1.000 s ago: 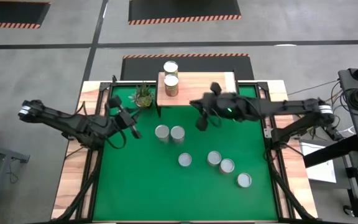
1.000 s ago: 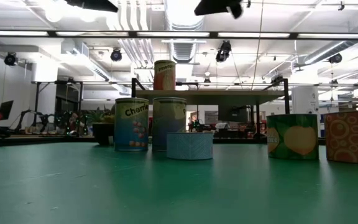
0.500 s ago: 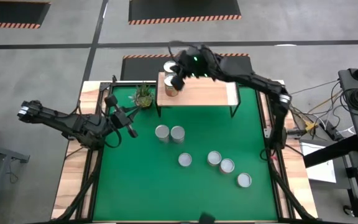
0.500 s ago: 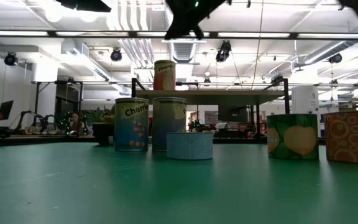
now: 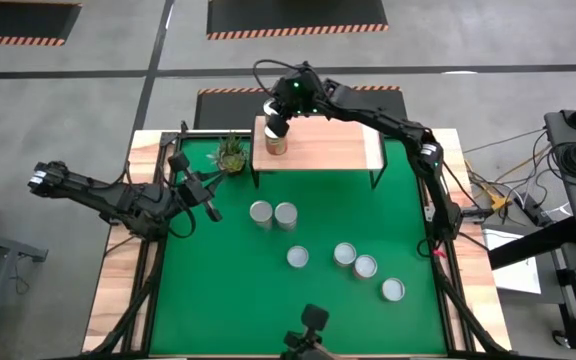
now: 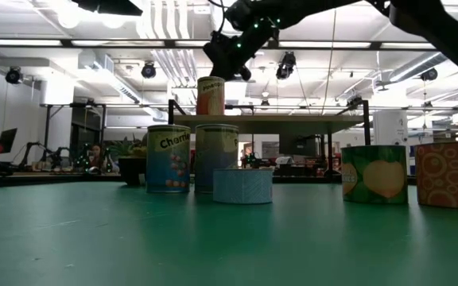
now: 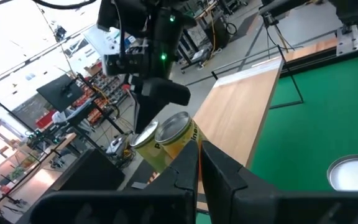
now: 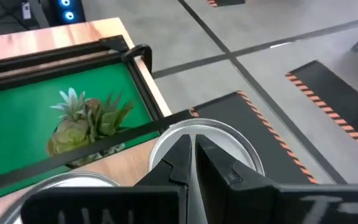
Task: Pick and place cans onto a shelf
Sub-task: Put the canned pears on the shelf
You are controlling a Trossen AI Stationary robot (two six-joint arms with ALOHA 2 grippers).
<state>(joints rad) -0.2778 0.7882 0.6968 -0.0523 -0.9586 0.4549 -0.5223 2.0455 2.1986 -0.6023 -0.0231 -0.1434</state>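
Two cans stand on the pale wood shelf [image 5: 328, 146] at its left end: a near one [image 5: 276, 144] and a far one [image 8: 207, 146]. My right gripper [image 5: 277, 122] hangs shut over the far can's round top, seen close in the right wrist view [image 8: 193, 152] and from the side in the left wrist view [image 7: 161, 93]. Several more cans stand on the green mat, among them a pair [image 5: 272, 213] in front of the shelf. My left gripper [image 5: 214, 211] waits shut, level, at the mat's left side. My right gripper points its shut fingertips [image 8: 180, 155] slanting down from the table's right at the far can's top [image 8: 229, 146]. Whether they touch it, I cannot tell. The can stands upright on the shelf's far left corner.
A small green potted plant [image 5: 231, 153] stands just left of the shelf. Cans are scattered over the mat's middle and near right [image 5: 365, 266]. The shelf's middle and right part [image 5: 348, 148] is bare wood. A small dark device [image 5: 310, 326] sits at the near edge.
My right gripper has swept from over the mat at the shelf's right front toward the far left and now hangs over the shelf's far left corner, above the far can, with its arm stretched out. It has stayed shut. No can has moved.
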